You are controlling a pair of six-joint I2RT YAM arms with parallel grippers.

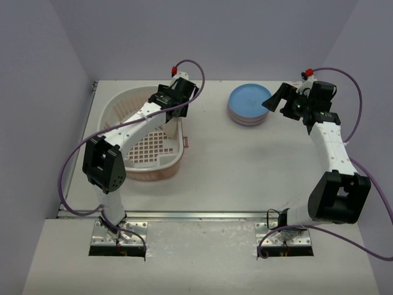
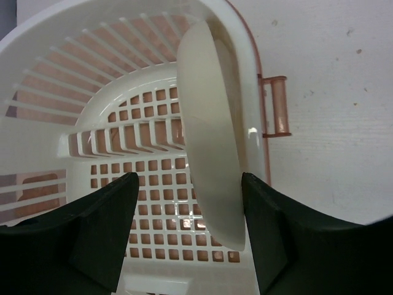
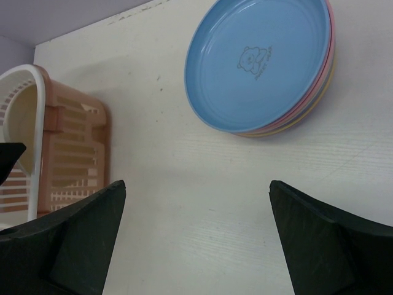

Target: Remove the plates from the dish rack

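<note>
Jaws on my left arm stand wide apart and hold nothing, hanging above the dish rack [image 2: 92,67] with the cream plate [image 2: 212,141] rising between them. That plate stands on edge, leaning against the rack wall on the side where the side handle [image 2: 276,107] sticks out. From the left wrist I see it nearly edge-on: its rim runs away from the camera, so its face is turned to one finger and its back to the other. It sits off-centre in the gap, close against the right-hand finger and well apart from the left-hand one. I judge that closing across its thickness would catch it, though I'd shift toward the wall first so the near finger doesn't shove it. It's the only plate I can see in the rack. My right jaws are also spread wide and empty, hovering above the bench [image 1: 245,166] just beside the stack [image 1: 249,104] with the blue plate [image 3: 258,61] on top, well apart from the rack; the left arm is plainly the nearer one
</note>
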